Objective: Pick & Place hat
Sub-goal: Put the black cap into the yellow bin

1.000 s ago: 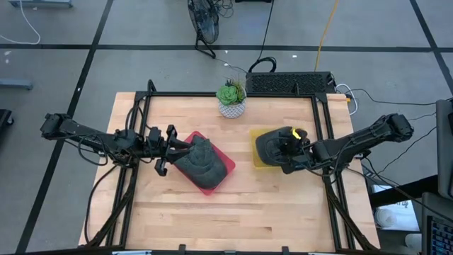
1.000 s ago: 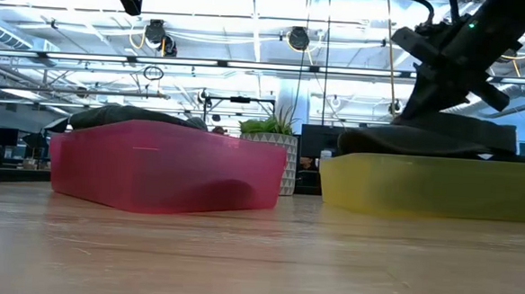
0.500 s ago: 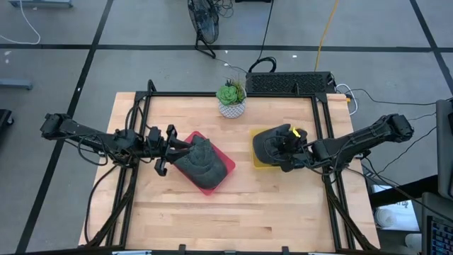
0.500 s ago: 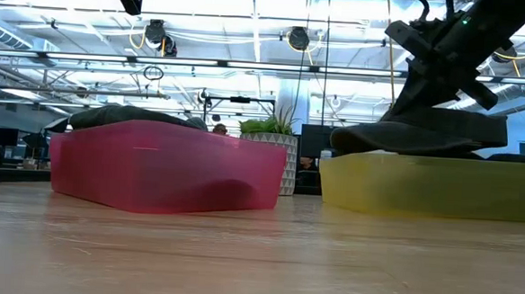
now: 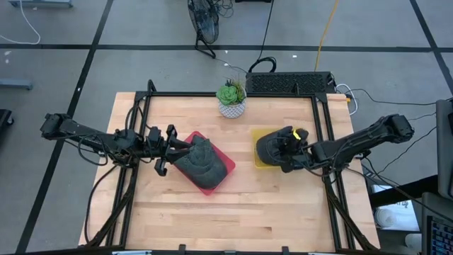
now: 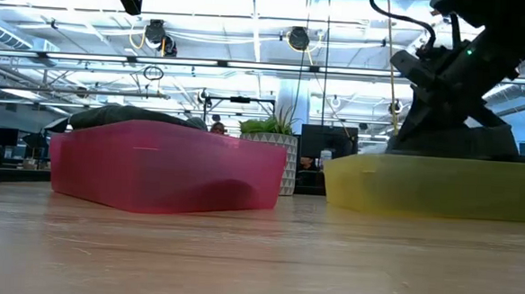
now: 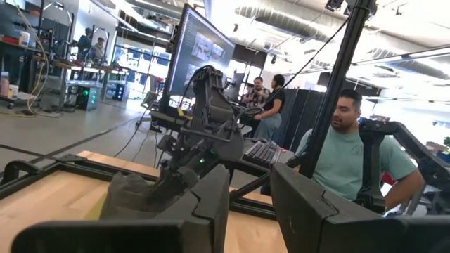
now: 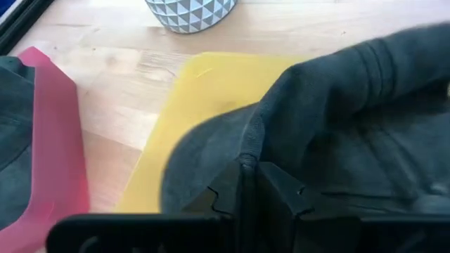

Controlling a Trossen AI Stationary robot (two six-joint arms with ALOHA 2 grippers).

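Right of centre, right gripper (image 5: pixel 289 153) now lowers the grey hat (image 5: pixel 274 149) into yellow tray (image 5: pixel 256 160), fingers apparently still pinching its fabric, so placement looks nearly complete.

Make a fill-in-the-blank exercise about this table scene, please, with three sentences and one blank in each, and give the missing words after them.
1. The dark grey fabric hat under the right end effector lies on the flat ____ plastic tray.
2. The other dark grey hat rests on the ____ plastic tray, near the left end effector.
3. The white patterned pot at the far edge of the wooden table holds a small green ____.

Missing words: yellow; red; plant
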